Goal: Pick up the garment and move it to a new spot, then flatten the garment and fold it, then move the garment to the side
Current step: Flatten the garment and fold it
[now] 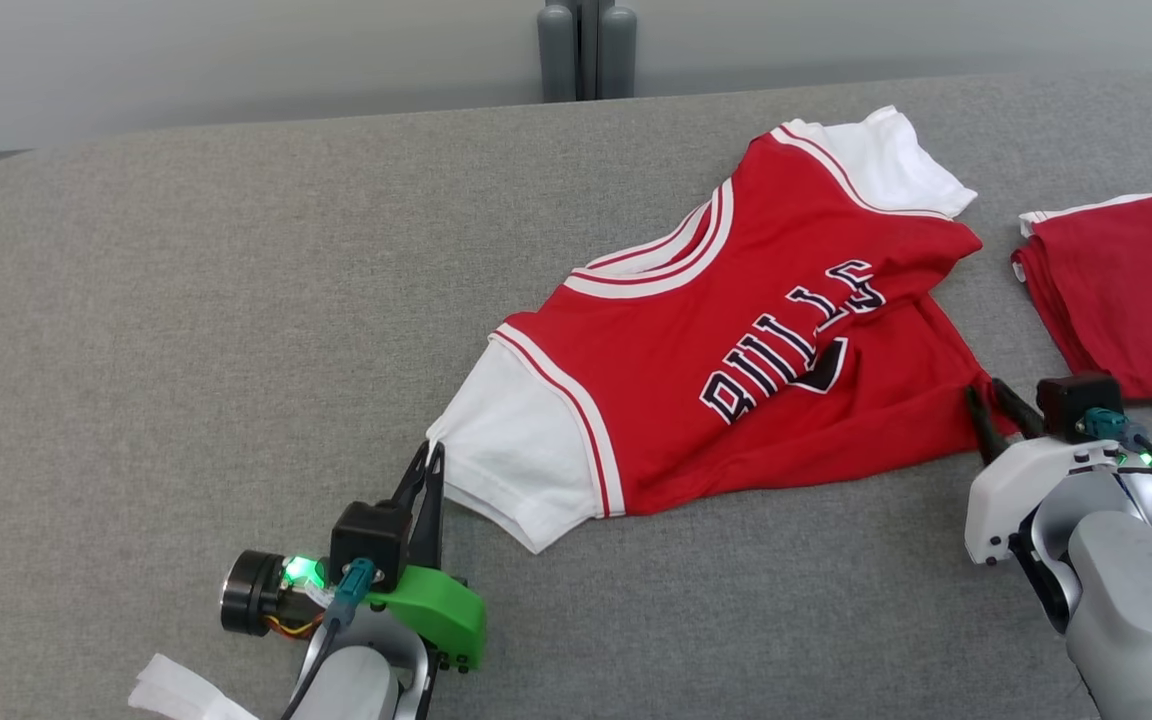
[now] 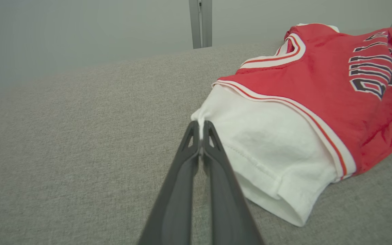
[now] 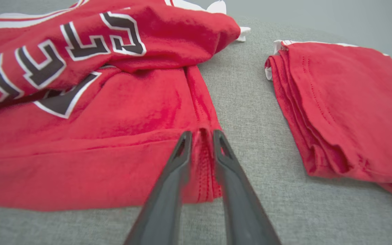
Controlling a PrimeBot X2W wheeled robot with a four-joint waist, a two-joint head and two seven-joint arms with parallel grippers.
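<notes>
Red garment (image 1: 736,370): left fingers (image 2: 216,163) pinch white sleeve (image 2: 267,136); right fingers (image 3: 230,177) flank hem (image 3: 97,163), grip unclear.

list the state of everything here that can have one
jersey, spread face up on the grey surface, not flat, a fold across its lettering
left gripper, shut on the edge of the jersey's white sleeve
right gripper, straddling the jersey's red hem corner, cloth in between, grip unclear
folded red garment, folded, lying apart from the jersey
</notes>
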